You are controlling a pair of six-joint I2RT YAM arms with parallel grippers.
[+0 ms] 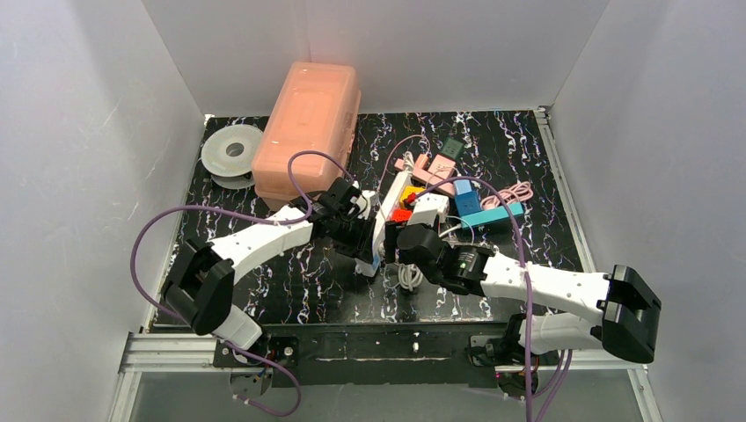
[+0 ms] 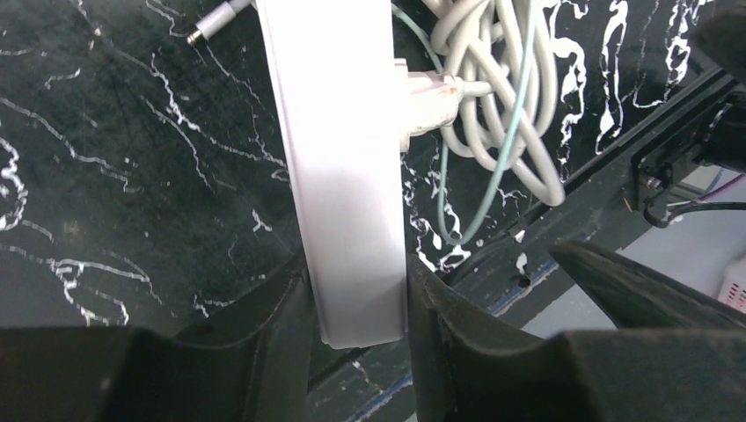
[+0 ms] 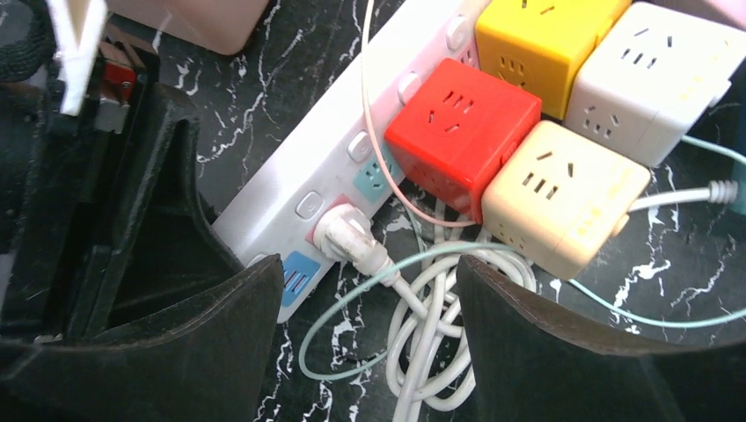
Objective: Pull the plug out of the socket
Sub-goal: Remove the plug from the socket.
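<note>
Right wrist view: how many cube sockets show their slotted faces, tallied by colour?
Yellow cube: 1
Red cube: 1
Beige cube: 1
White cube: 1
Total: 4
</note>
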